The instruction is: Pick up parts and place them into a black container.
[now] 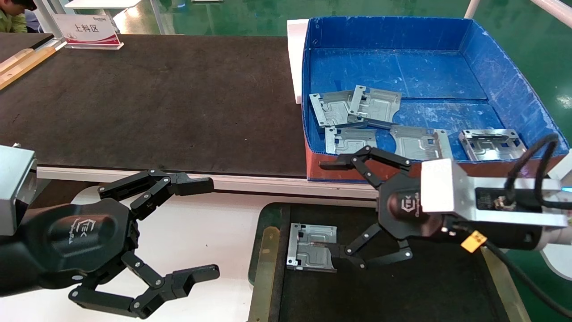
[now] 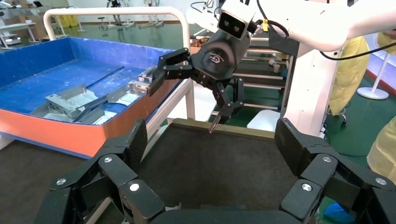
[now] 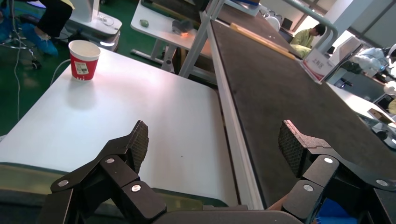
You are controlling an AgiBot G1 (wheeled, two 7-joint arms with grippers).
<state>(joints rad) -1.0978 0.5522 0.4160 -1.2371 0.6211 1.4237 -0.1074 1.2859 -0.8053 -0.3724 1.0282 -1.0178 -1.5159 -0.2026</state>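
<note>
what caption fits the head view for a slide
Right end effector open above a metal plate in the black tray; five more wait in the blue box.

Green floor (image 1: pixel 232 18), white table (image 1: pixel 201 232)

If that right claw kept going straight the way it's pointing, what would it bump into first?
Probably nothing close. The right gripper, jaws open above the black container, points sideways toward the white table. Its own camera shows open space ahead above that table; the left gripper may lie near that line, though depth is unclear.
</note>
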